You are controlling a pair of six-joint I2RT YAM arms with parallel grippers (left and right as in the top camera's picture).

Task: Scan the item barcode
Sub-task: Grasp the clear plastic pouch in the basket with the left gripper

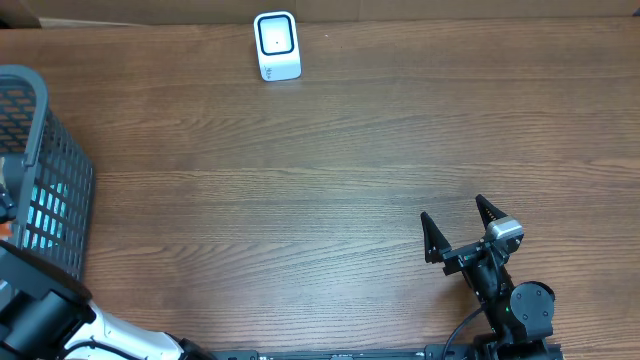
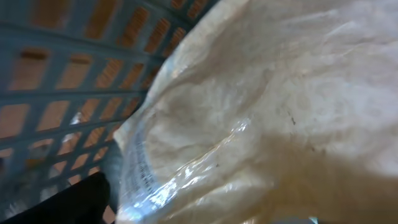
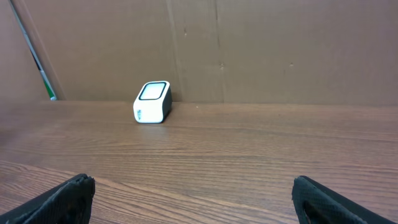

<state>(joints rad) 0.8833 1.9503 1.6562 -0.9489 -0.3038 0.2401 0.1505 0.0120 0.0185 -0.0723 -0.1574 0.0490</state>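
On the wooden tabletop [image 1: 330,170] we see a white barcode scanner [image 1: 277,46]. It stands upright at the far edge, close to a brown cardboard wall [image 3: 261,50]. A blue plastic basket [image 1: 50,170] with a grid wall stands at the left edge of the tabletop, well apart from the scanner.

The item [image 2: 267,106] is inside this basket. It is a pale cream package wrapped in clear, shiny plastic, and it fills most of the left wrist view, with the basket wall just behind it. Along its left edge there are thin printed lines; this is perhaps the barcode, but the picture is too blurred for us to be sure.

The left arm [image 1: 40,315] reaches into the basket from the near left corner. Of the left tool [image 2: 199,214] we see only one dark finger [image 2: 68,202], low in the frame and near the package. The jaws are still wide open, but we cannot tell whether they grip the package.

The right tool [image 1: 462,228] is near the front right of the tabletop. Its two fingers are spread wide, nothing is between them, and it points toward the scanner.
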